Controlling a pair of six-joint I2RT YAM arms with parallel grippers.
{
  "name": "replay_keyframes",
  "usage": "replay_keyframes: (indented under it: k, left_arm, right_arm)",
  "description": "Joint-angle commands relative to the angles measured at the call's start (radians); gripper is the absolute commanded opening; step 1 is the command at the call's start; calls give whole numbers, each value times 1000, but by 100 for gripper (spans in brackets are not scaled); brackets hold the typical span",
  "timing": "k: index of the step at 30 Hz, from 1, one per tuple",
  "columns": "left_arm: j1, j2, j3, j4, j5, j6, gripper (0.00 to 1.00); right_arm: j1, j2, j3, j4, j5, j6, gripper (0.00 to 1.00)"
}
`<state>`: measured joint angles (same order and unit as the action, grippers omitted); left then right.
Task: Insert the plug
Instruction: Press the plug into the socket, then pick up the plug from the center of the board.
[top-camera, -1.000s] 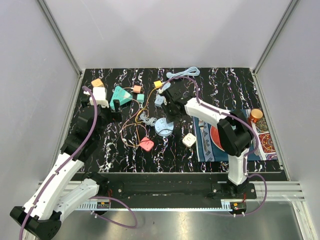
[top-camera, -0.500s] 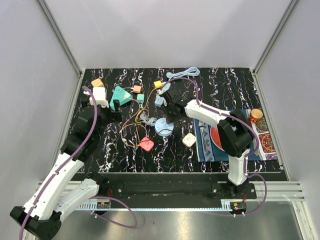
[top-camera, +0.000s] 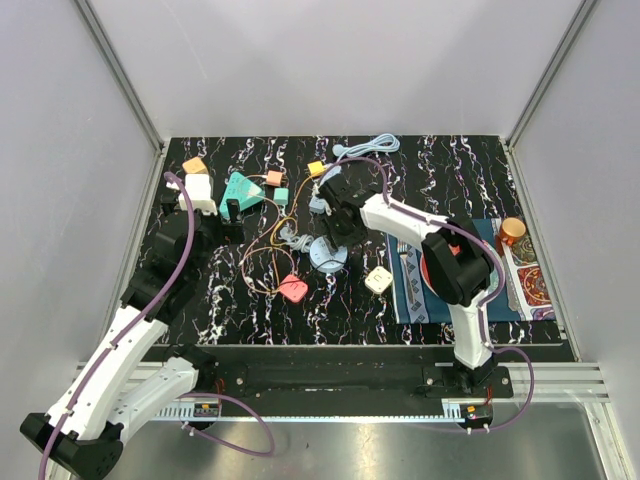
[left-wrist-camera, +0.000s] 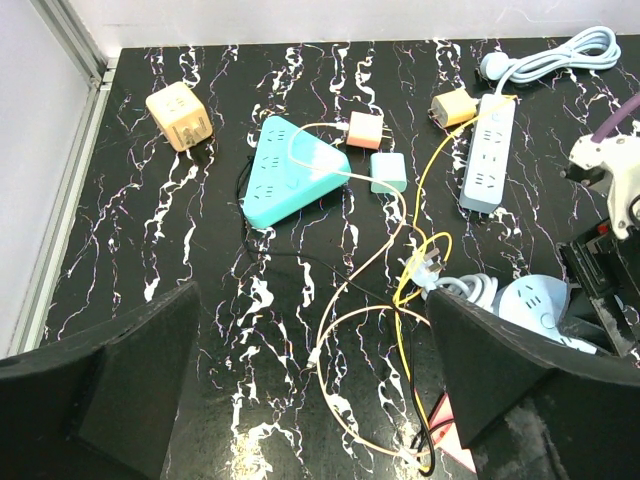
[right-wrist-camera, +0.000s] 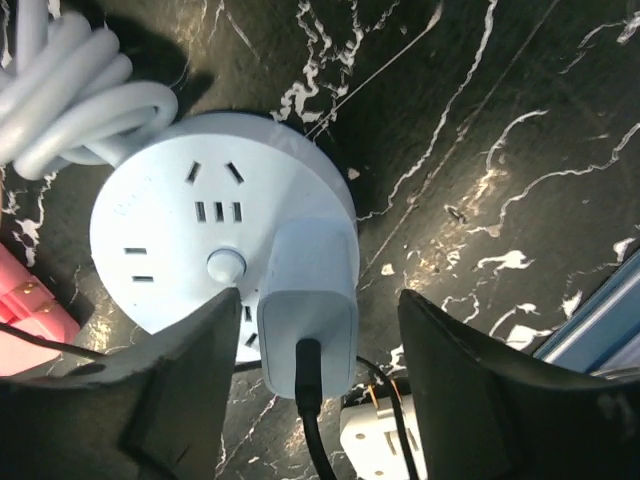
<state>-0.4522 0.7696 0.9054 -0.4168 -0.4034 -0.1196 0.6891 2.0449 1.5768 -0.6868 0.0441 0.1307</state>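
A round pale-blue socket hub (right-wrist-camera: 190, 225) lies on the black marbled table; it also shows in the top view (top-camera: 328, 258). A white charger plug (right-wrist-camera: 308, 300) with a black cable sits plugged into the hub's near edge. My right gripper (right-wrist-camera: 315, 305) is open, with one finger on each side of the plug; the left finger is close to it and the right finger stands well apart. In the top view the right gripper (top-camera: 340, 222) hovers over the hub. My left gripper (left-wrist-camera: 315, 330) is open and empty above looped cables; in the top view it (top-camera: 218, 226) is at the left.
A teal triangular power strip (left-wrist-camera: 290, 170), a white power strip (left-wrist-camera: 488, 155), an orange cube adapter (left-wrist-camera: 178, 115) and small adapters lie at the back. A pink adapter (top-camera: 293, 288) and a white cube adapter (top-camera: 378, 279) lie nearer. A blue mat (top-camera: 410, 285) with a copper can (top-camera: 513, 230) is at right.
My right gripper has shifted slightly toward the near left, settling over the round hub. The left arm has not moved.
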Motion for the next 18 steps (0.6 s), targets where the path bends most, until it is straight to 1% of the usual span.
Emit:
replay_keyframes:
  k: [1, 3, 6, 10, 13, 18]
  left_arm:
    - [4, -6, -7, 49, 8, 12, 99]
    - [6, -4, -7, 49, 11, 12, 99]
    - [4, -3, -7, 47, 14, 14, 99]
    - [4, 0, -7, 47, 26, 17, 99]
    - [4, 3, -8, 47, 40, 17, 99]
    - [6, 8, -7, 49, 61, 18, 99]
  right_arm:
    - [12, -9, 121, -75, 11, -8, 73]
    - [10, -32, 166, -88, 13, -9, 79]
    - [12, -81, 190, -88, 11, -9, 86]
    - [12, -161, 160, -86, 26, -5, 91]
    - [9, -235, 95, -80, 57, 9, 92]
    - [1, -393, -93, -45, 94, 55, 93]
